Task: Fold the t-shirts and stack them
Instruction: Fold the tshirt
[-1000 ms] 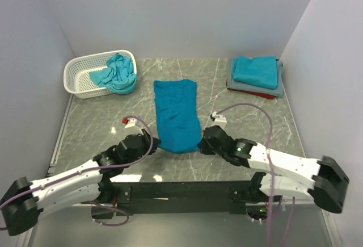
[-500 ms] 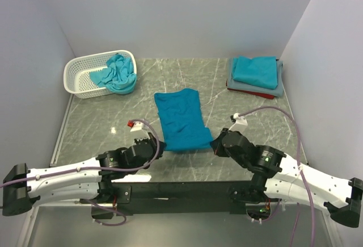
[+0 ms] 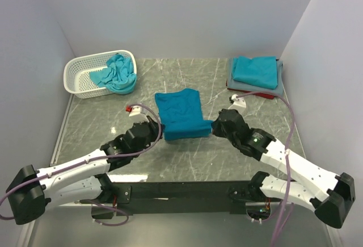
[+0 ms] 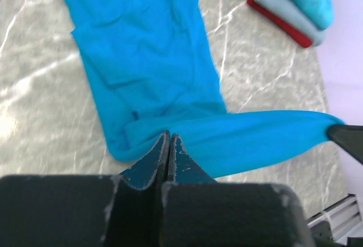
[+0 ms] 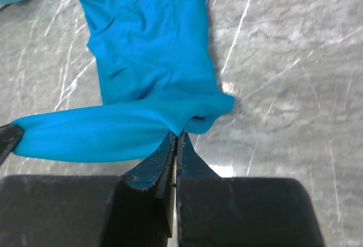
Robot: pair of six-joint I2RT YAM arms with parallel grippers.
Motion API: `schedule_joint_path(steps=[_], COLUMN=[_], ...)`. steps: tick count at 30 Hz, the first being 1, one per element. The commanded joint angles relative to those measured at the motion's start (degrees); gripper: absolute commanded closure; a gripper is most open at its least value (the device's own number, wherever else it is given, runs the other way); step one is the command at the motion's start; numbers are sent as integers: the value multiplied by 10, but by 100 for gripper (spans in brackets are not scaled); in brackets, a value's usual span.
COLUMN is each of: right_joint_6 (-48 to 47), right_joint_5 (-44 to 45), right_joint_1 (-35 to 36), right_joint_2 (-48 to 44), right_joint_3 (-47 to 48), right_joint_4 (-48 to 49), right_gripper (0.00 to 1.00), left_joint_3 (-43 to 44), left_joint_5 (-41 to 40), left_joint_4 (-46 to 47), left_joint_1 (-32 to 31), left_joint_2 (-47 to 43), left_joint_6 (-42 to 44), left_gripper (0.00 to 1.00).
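Observation:
A blue t-shirt (image 3: 180, 113) lies in the middle of the marble table, its near end lifted and doubled back over the rest. My left gripper (image 3: 161, 134) is shut on the near left corner of that shirt (image 4: 147, 71), my right gripper (image 3: 213, 126) shut on its near right corner (image 5: 153, 48). The raised hem stretches taut between the two grippers (image 4: 169, 135) (image 5: 176, 135). At the far right sits a stack of folded t-shirts (image 3: 256, 74): turquoise on top, grey and red beneath (image 4: 283, 8). More turquoise t-shirts (image 3: 116, 73) lie crumpled in the basket.
A white lattice basket (image 3: 79, 71) stands at the far left of the table. White walls close in the back and both sides. Both arms reach in from the near edge, their cables looping above them.
Both grippers have carried the shirt's near hem away from the arm bases, folding the lower part up over the upper part. The visible shirt is now about two-thirds as long.

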Motion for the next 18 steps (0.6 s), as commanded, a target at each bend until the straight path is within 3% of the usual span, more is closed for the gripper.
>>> schedule_joint_path(steps=[1, 18], right_joint_6=[-50, -110], right_joint_5=[-13, -83], right_joint_1=[-31, -131], right_joint_2=[21, 200], right_joint_3=[37, 124], right_joint_4=[48, 126], right_gripper=[100, 100], left_joint_3=[3, 28], left_joint_5=[50, 162], left_joint_4=[53, 147], left_joint_1=[42, 168], left_joint_2=[13, 114], left_joint_6=[51, 90], left_gripper=[100, 100])
